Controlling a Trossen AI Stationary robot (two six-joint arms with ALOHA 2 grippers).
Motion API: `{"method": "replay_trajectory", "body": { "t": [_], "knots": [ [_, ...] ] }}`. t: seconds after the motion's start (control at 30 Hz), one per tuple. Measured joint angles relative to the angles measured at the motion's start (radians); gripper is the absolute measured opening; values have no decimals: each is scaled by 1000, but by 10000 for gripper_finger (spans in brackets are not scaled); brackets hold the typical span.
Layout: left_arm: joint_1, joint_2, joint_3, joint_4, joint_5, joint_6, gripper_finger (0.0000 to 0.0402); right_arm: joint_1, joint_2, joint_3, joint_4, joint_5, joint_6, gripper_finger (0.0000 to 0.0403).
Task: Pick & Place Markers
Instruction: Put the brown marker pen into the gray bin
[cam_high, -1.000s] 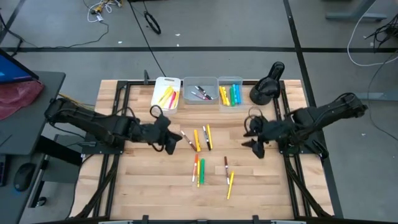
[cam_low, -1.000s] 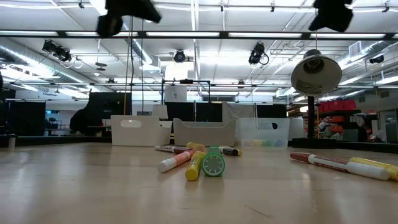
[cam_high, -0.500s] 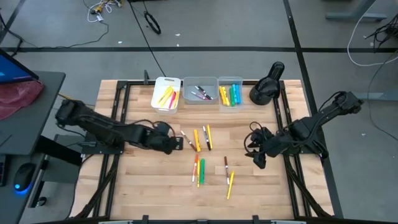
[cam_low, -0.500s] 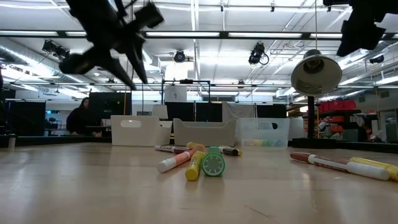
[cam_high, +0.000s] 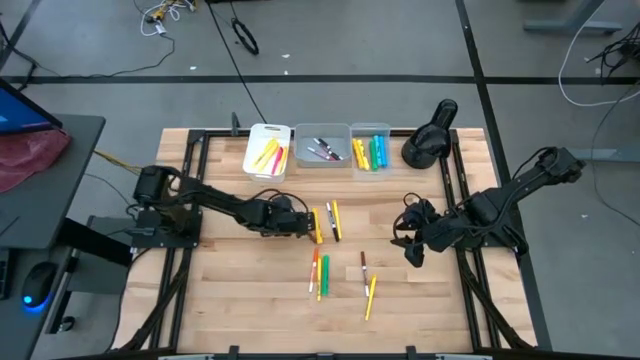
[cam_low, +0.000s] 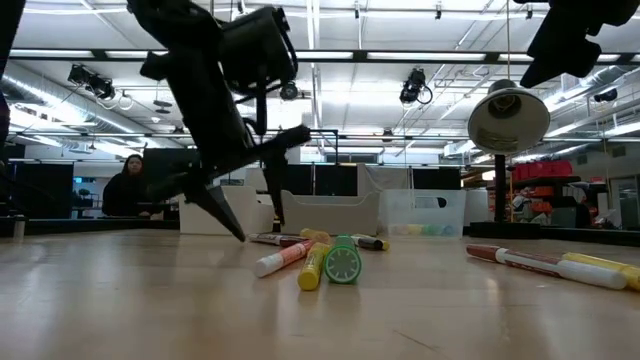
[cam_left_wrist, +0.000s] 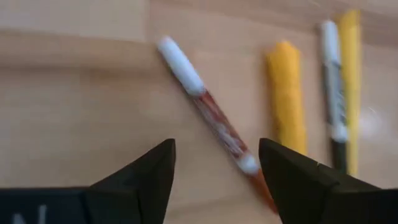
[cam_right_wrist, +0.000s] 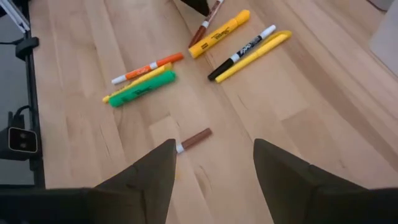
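The bench (cam_high: 220, 290) has bare wood along its left side and across the near edge, free of loose things. At the far edge three bins (cam_high: 320, 148) stand in a row, already holding some markers, with a black lamp (cam_high: 428, 140) just to their right.

The left pincer (cam_high: 297, 221) is low over the bench left of centre, its fingers (cam_left_wrist: 140, 180) spread apart and empty. Between them, in the left wrist view, lies a red-brown marker with a white cap (cam_left_wrist: 208, 115), slanted; whether the tips touch the wood cannot be told. Just beyond it lie an orange-yellow marker (cam_left_wrist: 286, 93), a black-and-white pen (cam_left_wrist: 333, 81) and a thin yellow pen (cam_left_wrist: 351, 74), side by side.

Nearer the front edge lies a second cluster: orange, yellow and green markers (cam_high: 319, 273), then a brown one (cam_high: 363, 268) and a yellow one (cam_high: 370, 295).

The right pincer (cam_high: 412, 240) hangs above open wood right of these, fingers (cam_right_wrist: 146, 177) parted, holding nothing, well apart from every marker.
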Motion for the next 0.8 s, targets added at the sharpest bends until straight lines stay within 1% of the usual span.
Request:
{"method": "replay_trajectory", "body": {
  "t": [0.17,0.43,0.63,0.73,0.8],
  "knots": [
    [10,30,5,-20,-36,12,210,0,0,0,9,-4,0,217],
    [14,41,8,-125,-37,60,166,0,0,0,12,-3,4,217],
    [16,28,4,-175,-19,60,134,0,0,1,14,52,24,217],
    [18,8,0,-169,-22,48,128,0,0,1,14,57,27,217],
    [22,6,-1,-148,-26,47,134,0,0,1,13,58,27,217]
  ]
}}
